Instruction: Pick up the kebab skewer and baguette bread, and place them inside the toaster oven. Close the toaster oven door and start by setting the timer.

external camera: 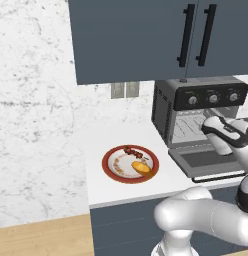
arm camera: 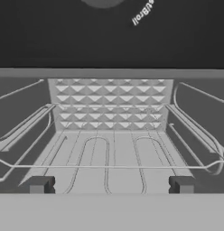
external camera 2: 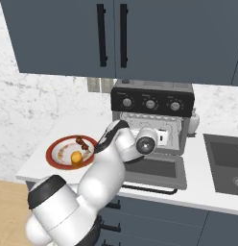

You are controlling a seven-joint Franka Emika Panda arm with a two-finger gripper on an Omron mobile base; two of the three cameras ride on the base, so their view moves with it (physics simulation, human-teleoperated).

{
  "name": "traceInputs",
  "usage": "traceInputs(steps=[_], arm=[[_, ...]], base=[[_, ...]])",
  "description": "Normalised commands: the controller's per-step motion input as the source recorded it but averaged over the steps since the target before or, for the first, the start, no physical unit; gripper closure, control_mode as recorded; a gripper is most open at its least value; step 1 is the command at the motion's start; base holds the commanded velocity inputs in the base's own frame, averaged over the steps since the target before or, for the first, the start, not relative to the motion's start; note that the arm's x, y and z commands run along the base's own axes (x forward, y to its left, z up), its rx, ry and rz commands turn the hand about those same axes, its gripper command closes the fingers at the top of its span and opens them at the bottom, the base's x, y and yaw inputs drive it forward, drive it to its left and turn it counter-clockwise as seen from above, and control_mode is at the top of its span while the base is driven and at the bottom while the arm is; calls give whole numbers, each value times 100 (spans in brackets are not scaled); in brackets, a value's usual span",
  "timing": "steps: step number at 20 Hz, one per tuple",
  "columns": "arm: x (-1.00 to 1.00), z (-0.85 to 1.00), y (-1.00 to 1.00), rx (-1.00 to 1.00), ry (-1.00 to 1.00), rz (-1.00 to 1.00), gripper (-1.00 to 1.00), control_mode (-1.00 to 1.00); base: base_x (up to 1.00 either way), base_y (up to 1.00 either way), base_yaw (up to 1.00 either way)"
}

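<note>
Jaws wide and empty; gripper (arm camera: 110,185) faces into the toaster oven (external camera: 196,117), above its dropped door (external camera: 208,161). Left of the oven, skewer (external camera: 132,150) and baguette (external camera: 141,167) lie on the plate (external camera: 109,170). Skewer probably light, stiff, thin: pinch across the chunks; the loaf looks light and firm, best gripped mid-length.

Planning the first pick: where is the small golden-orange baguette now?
The golden-orange baguette lies on the red-rimmed plate, beside the dark-chunked kebab skewer, left of the grey-silver toaster oven.

Toaster oven (arm camera: 111,103) interior w/ wire rack (arm camera: 109,166), tool (arm camera: 111,185) tips wide apart.
</note>
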Motion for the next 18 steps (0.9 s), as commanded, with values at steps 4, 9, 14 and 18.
traceInputs(steps=[4, 9, 14, 18], arm=[[39, -6, 0, 0, 0, 0, -100, -100], [54, -2, 0, 0, 0, 0, -100, -100], [8, -47, 0, 0, 0, 0, -100, -100], [27, -4, 0, 0, 0, 0, -100, -100]], base=[[0, 0, 0], [0, 0, 0], [0, 0, 0], [0, 0, 0]])
